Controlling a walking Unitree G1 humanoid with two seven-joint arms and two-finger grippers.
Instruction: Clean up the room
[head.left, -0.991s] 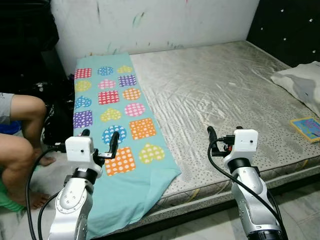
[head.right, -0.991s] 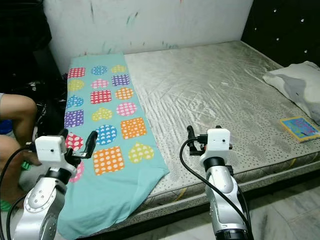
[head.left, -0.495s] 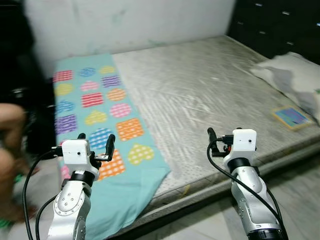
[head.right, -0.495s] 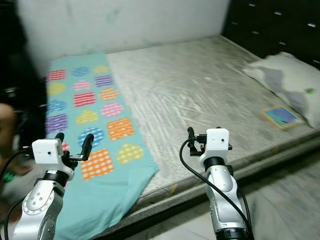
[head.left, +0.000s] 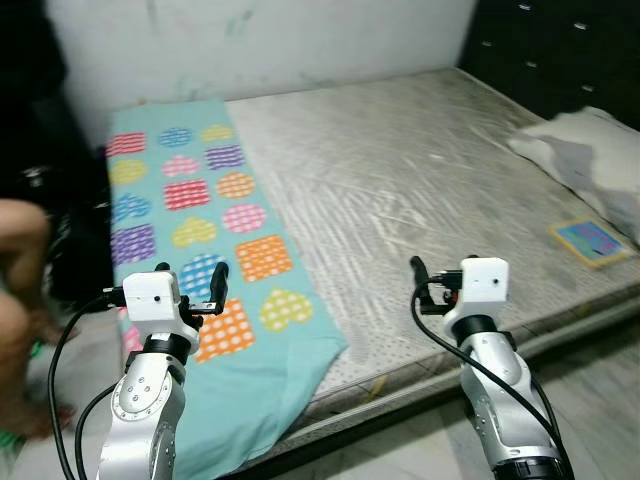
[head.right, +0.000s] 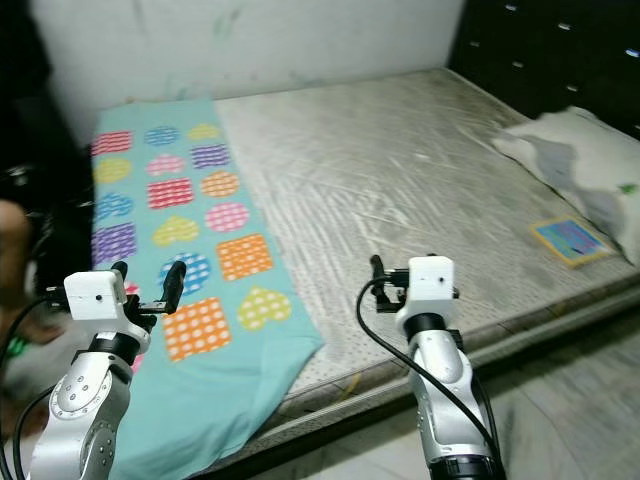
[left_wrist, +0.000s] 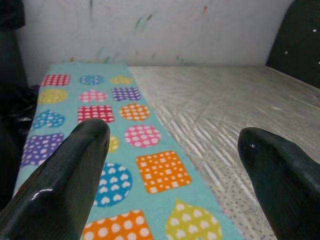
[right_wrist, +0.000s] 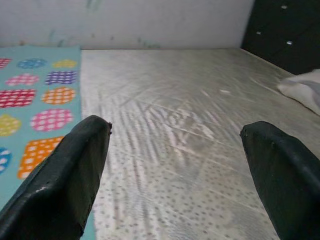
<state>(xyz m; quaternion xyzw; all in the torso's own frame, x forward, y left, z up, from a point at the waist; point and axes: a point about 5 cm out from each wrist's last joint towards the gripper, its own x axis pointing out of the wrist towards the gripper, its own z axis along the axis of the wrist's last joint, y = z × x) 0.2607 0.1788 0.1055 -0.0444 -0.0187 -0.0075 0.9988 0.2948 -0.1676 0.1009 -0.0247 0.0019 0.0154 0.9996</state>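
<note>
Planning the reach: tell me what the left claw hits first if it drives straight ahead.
Judging by the left wrist view, the open left claw aims along the turquoise patterned blanket on the mattress. It would likely pass over that blanket and meet the wall first, though depth is uncertain.

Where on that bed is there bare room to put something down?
The widest bare patch of mattress lies between the patterned blanket on its left strip and the pillow on the right. The right edge is busier: a book lies beside the pillow.
</note>
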